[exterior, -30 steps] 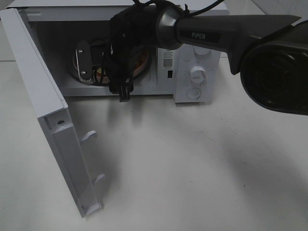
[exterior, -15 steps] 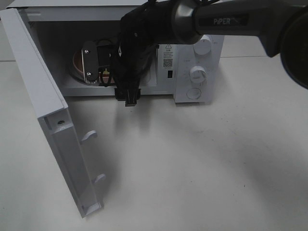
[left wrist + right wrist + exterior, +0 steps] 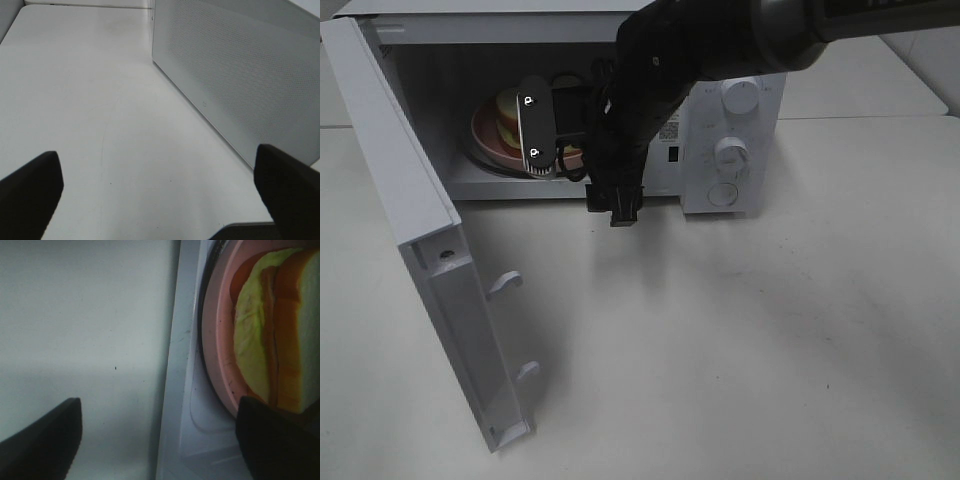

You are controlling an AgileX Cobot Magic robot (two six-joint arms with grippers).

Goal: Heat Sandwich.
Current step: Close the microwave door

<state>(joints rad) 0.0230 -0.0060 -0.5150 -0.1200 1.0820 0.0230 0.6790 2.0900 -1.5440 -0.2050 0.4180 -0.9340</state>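
Sandwich point(image 3: 508, 110) sits inside the microwave point(image 3: 750, 150); the right gripper point(image 3: 160, 440), fingers point(image 3: 45, 440) spread and empty, should back straight out first.

White table point(image 3: 750, 340), open white microwave point(image 3: 760, 175) standing on it

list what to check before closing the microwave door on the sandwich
1. sandwich sits on the pink plate inside the microwave: ok
2. right pincer open, holding nothing: ok
3. right pincer clear of the microwave's opening: not ok, one finger hangs in front of the plate
4. left pincer open and empty: ok
5. door wide open, ready to swing: ok
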